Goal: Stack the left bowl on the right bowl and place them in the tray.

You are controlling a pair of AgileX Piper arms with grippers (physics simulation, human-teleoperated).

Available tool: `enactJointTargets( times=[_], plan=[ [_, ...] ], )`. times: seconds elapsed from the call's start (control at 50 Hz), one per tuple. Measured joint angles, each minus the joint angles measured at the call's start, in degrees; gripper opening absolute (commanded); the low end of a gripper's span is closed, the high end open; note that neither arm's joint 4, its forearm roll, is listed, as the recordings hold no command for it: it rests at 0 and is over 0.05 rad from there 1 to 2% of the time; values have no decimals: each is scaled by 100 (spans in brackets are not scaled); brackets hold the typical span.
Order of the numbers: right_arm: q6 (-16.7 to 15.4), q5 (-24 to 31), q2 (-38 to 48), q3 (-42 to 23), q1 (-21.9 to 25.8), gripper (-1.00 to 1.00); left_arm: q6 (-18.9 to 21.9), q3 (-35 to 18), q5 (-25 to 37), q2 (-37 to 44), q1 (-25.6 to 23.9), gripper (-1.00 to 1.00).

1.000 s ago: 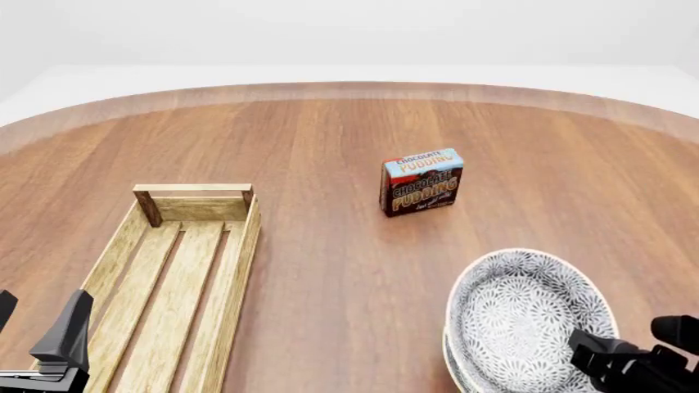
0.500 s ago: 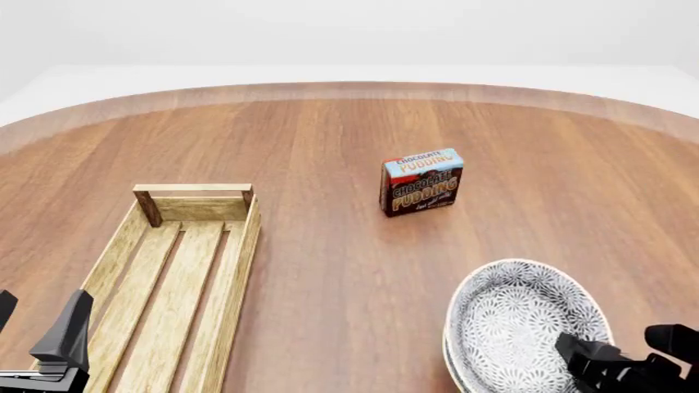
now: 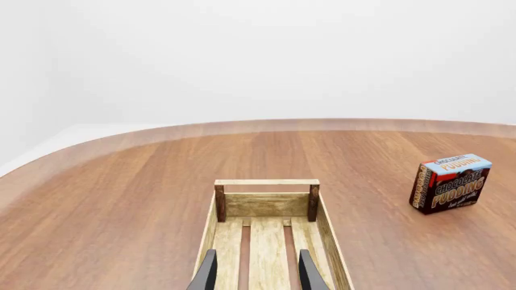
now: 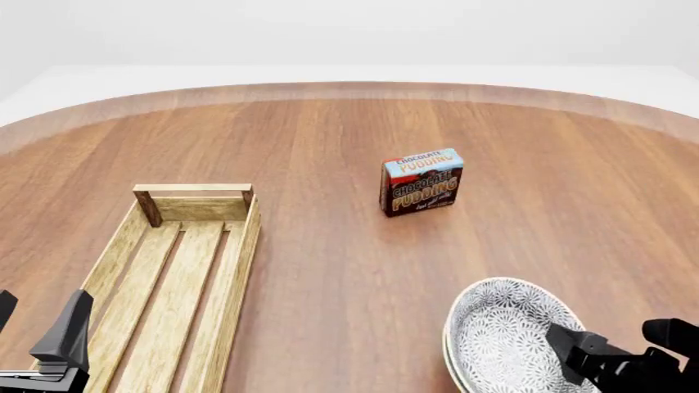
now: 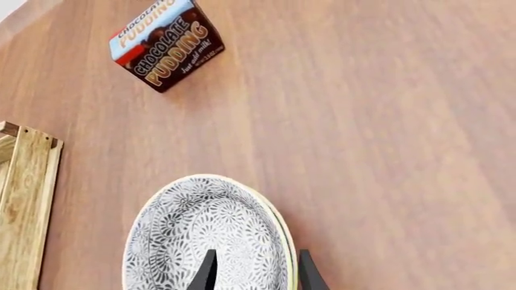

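Upper bowl lowered into lower bowl, right tool [image 5: 251, 272] open around rim; pudding box [image 4: 421, 181] beyond.

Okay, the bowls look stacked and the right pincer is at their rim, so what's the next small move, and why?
Probably reposition the open right pincer at the stacked bowls' rim. The right pincer straddles their near rim, though it isn't gripping yet. They sit far right of the tray, which holds nothing, so they need a firm grip before carrying left. The left pincer hangs open over the tray's near end.
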Motion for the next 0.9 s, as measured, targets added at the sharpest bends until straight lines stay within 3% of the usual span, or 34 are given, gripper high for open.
enactJointTargets(
  times=[0.54,0.9],
  plan=[
    [-1058,132,976,-532,-420,100,0,0,0,0,0,100],
    [-1355,44,1309,-355,-312,100,0,0,0,0,0,100]
  ],
)
